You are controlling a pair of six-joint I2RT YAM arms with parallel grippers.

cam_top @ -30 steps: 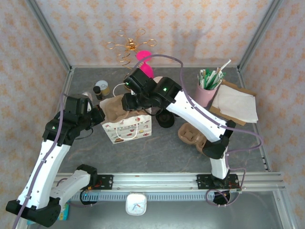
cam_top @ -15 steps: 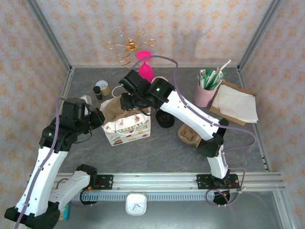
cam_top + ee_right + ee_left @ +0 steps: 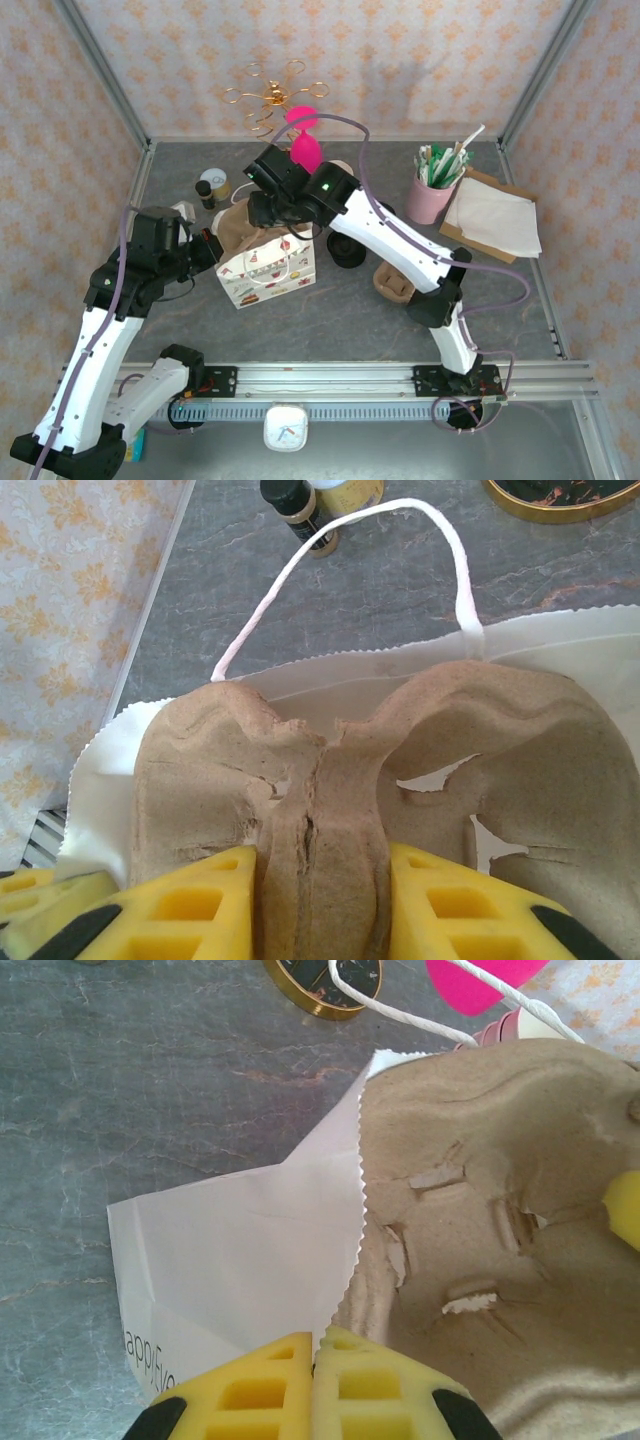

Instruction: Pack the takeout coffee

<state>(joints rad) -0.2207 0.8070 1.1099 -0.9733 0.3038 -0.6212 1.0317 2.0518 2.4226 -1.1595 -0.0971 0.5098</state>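
The right gripper [image 3: 322, 885] is clenching the middle ridge of a brown pulp cup carrier [image 3: 300, 750], with one yellow finger pressing on each side of the fold. It is holding the carrier in the open mouth of a white paper bag [image 3: 268, 270], which is standing on the grey table [image 3: 330, 320] left of centre. The carrier is sitting partly inside the bag, and its upper part is sticking out above the zigzag rim.

The left gripper [image 3: 315, 1360] is pinching the bag's rim on the left side, its jaws pressed tight together on the paper. That wall of the bag is standing just beside the carrier.

The coffee cup [image 3: 348, 252], showing from above as a round black lid, is standing on the table just right of the bag and outside it, under the right arm. A second brown carrier [image 3: 395, 283] is lying near it on the right. The arm is covering the gap, so it cannot be told whether the two are touching.

At the back right, a pink cup of straws [image 3: 432, 195] is standing beside a pile of napkins [image 3: 495, 215]. A small jar [image 3: 213, 185] is sitting behind the bag on the left.
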